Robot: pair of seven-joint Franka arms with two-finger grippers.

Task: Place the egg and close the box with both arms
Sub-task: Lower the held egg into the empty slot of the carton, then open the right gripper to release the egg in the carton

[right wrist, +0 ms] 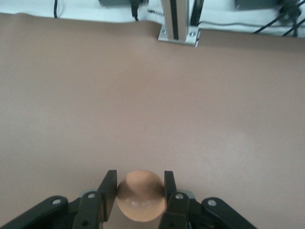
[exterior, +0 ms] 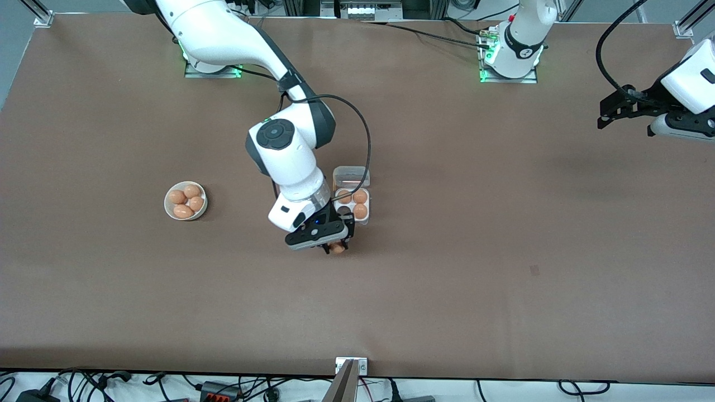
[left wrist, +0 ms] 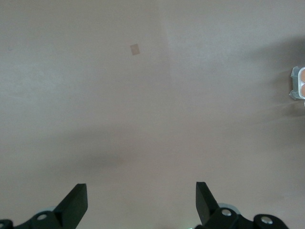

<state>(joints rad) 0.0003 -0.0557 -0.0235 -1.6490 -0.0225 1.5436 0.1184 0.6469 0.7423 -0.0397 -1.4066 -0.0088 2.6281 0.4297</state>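
My right gripper [exterior: 335, 247] is shut on an orange-brown egg [exterior: 337, 248], held over the bare table just beside the box; the right wrist view shows the egg [right wrist: 140, 194] pinched between both black fingers [right wrist: 107, 193]. The box [exterior: 354, 205] is a clear carton in mid-table, with eggs in three of its cells and its transparent lid [exterior: 351, 176] lying open on the side toward the robots' bases. One edge of the box [left wrist: 299, 84] shows in the left wrist view. My left gripper [exterior: 604, 115] waits high over the left arm's end of the table, open [left wrist: 141, 202] with nothing between its fingers.
A round white bowl [exterior: 185, 201] with several eggs sits toward the right arm's end of the table. A small dark patch [exterior: 534, 271] marks the brown table cover. A metal post [exterior: 347, 379] stands at the table edge nearest the front camera.
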